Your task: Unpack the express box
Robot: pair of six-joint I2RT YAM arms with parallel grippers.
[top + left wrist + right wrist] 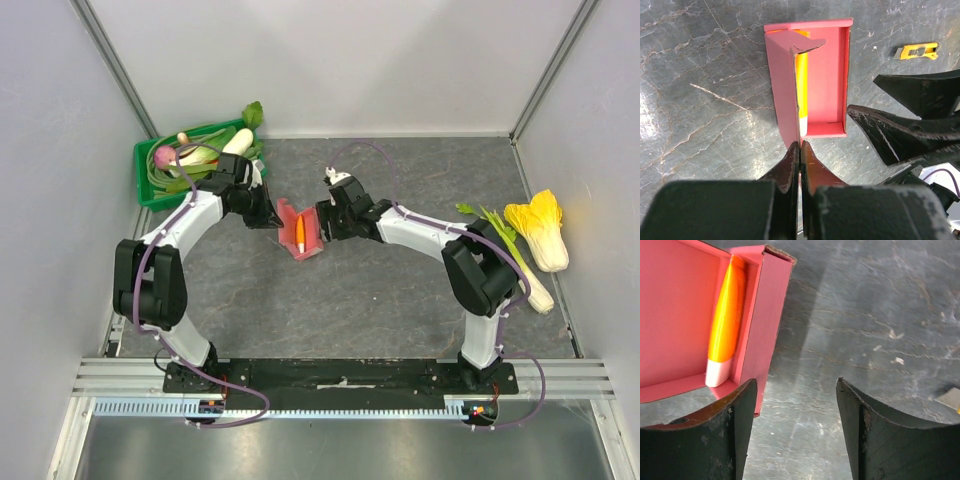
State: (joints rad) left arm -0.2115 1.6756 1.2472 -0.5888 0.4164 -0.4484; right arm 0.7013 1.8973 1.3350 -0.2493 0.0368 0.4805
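The express box (310, 240) lies open on the dark table between my two grippers. Its pink-red tray (827, 85) holds an orange tube with a white end (726, 315). In the left wrist view the lid flap (786, 95) stands up on edge, and my left gripper (800, 146) is shut on its near end. My right gripper (796, 387) is open beside the box's outer wall (771, 315), with bare table between its fingers. Its left fingertip (742, 400) sits at the box's near corner. The same fingers (900, 132) show at the right of the left wrist view.
A green crate (150, 190) of vegetables stands at the back left. A yellow cabbage (540, 228) and a long green stalk (510, 250) lie at the right. A small yellow cutter (917, 51) lies on the table beyond the box.
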